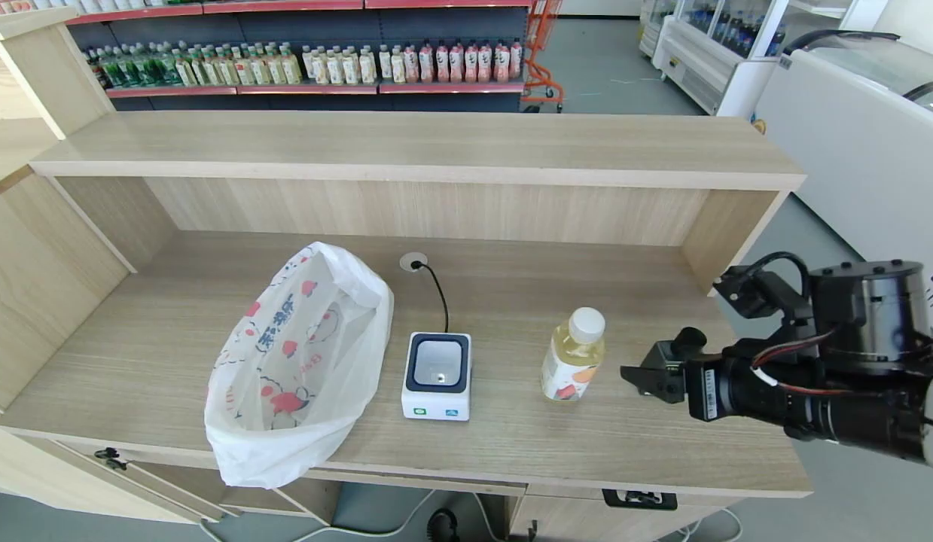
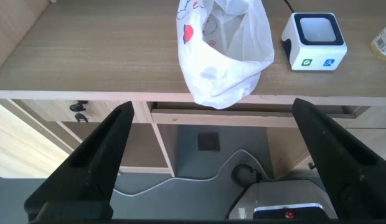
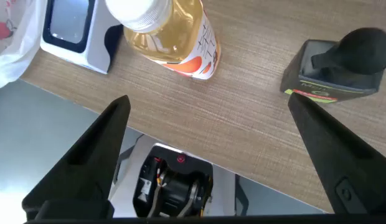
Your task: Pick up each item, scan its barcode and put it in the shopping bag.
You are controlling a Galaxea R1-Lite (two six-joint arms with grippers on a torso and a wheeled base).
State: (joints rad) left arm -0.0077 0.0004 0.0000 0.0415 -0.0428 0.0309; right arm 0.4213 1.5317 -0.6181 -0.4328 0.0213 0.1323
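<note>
Bottle (image 1: pixel 574 355) stands upright right of centre on worktop (image 1: pixel 172 331); right gripper (image 3: pixel 210 102) near it, fingers (image 3: pixel 87 162) apart; left gripper's (image 2: pixel 213 107) fingers likewise apart.

Shop: wooden checkout counter (image 1: pixel 135 354), shelves of bottled drinks (image 1: pixel 308 89), freezers (image 1: pixel 850 128).

Left gripper (image 2: pixel 213 107) and right gripper (image 3: pixel 208 102) — both agape (fingers wide).
</note>
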